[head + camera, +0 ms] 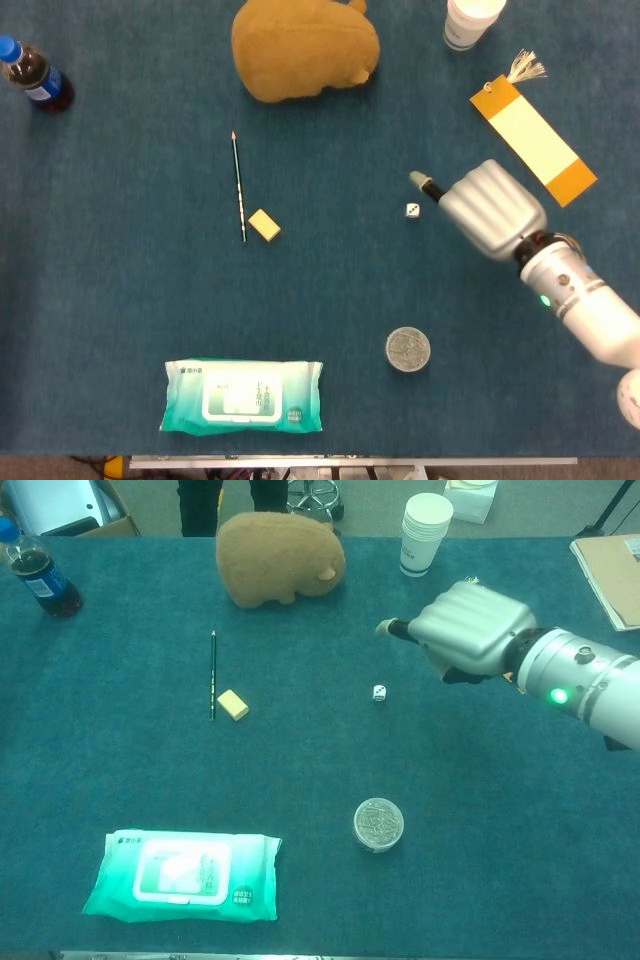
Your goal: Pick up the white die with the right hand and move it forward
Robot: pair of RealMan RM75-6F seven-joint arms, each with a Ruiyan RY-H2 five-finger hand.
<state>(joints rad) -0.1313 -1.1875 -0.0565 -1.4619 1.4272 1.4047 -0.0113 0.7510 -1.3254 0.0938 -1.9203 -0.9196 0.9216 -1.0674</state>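
Observation:
The small white die (412,210) (379,692) lies on the blue table cloth, right of centre. My right hand (488,208) (468,630) hovers just to the right of it, back of the hand up, holding nothing. Its index finger sticks out to the left, apart from the bent fingers, with its tip just above and beyond the die. No contact with the die shows. My left hand appears in neither view.
A brown plush toy (303,45) and a white cup (470,20) stand at the far side. An orange bookmark (532,139) lies far right, a pencil (238,187) and yellow eraser (264,224) left, a round tin (408,349) and wipes pack (242,396) near.

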